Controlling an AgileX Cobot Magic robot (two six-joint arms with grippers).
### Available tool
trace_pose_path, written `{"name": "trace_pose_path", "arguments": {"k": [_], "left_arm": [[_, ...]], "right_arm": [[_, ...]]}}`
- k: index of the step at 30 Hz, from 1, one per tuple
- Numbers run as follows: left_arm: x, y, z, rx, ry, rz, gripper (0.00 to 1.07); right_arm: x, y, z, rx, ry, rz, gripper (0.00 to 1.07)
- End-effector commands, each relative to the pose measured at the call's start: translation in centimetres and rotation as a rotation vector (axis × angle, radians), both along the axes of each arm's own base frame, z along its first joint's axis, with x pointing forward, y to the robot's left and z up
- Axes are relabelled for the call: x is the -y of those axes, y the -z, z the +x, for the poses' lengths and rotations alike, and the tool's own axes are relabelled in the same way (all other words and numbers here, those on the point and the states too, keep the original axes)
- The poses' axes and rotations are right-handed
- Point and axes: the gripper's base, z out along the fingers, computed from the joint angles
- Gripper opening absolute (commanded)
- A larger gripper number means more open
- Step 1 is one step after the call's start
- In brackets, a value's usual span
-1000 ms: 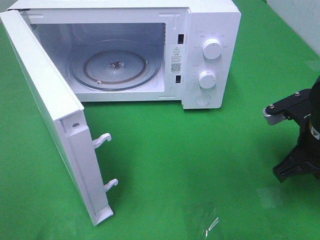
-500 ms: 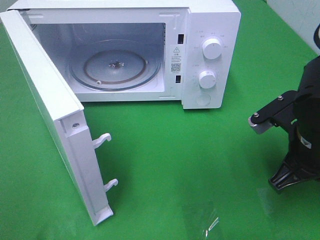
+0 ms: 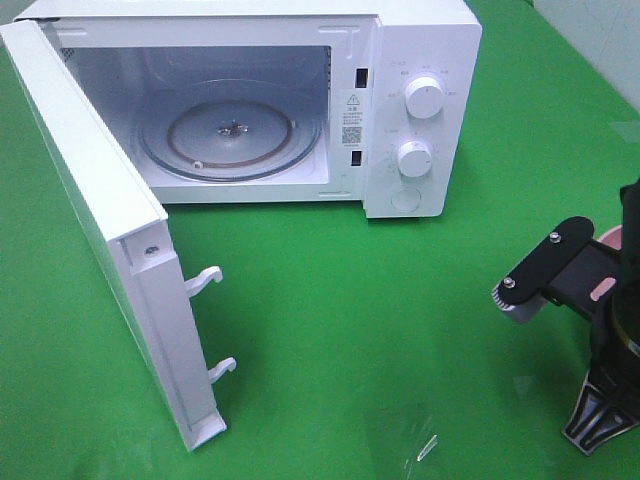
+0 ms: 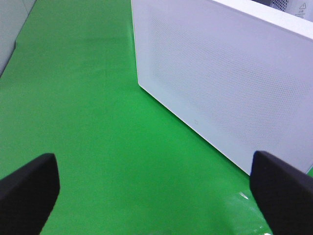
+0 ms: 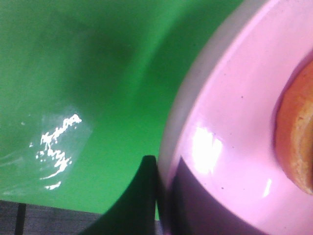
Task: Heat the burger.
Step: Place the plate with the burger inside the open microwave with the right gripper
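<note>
The green table cover is taken up mostly by the white microwave, set toward 11 o'clock in the high view. Its door is swung fully out toward 7 o'clock, judged to be so that the cavity can be loaded from the front. The glass turntable inside is bare, so the heating has not begun.

The right arm is seen at 4 o'clock from the microwave, well apart from it, bent down over the table edge with its wrist bracket turned toward the oven. A sliver of the pink plate shows beneath it. In the right wrist view the right gripper is clamped on the plate's rim, one finger outside and one inside. The plate is probably gripped so that the food itself need not be squeezed. The burger lies on the plate, only its orange-brown edge showing.

The left gripper is held empty, jaws wide apart, facing the door's outer panel.
</note>
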Motion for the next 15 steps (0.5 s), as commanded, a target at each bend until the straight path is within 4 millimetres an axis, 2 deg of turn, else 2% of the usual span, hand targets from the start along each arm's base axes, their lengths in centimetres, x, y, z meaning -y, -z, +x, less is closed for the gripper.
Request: {"name": "trace_pose_path", "arguments": {"k": [1, 9, 15], "left_arm": [[0.0, 0.0, -0.2, 0.022, -0.004, 0.002, 0.98], [0.0, 0.0, -0.2, 0.022, -0.004, 0.001, 0.98], [0.0, 0.0, -0.2, 0.022, -0.004, 0.001, 0.98]], "right_arm": [[0.6, -0.6, -0.7, 0.024, -0.022, -0.068, 0.00], [0.0, -1.8, -2.1, 0.074, -0.105, -0.044, 0.00], [-0.4, -2.0, -2.7, 0.076, -0.142, -0.057, 0.00]]}}
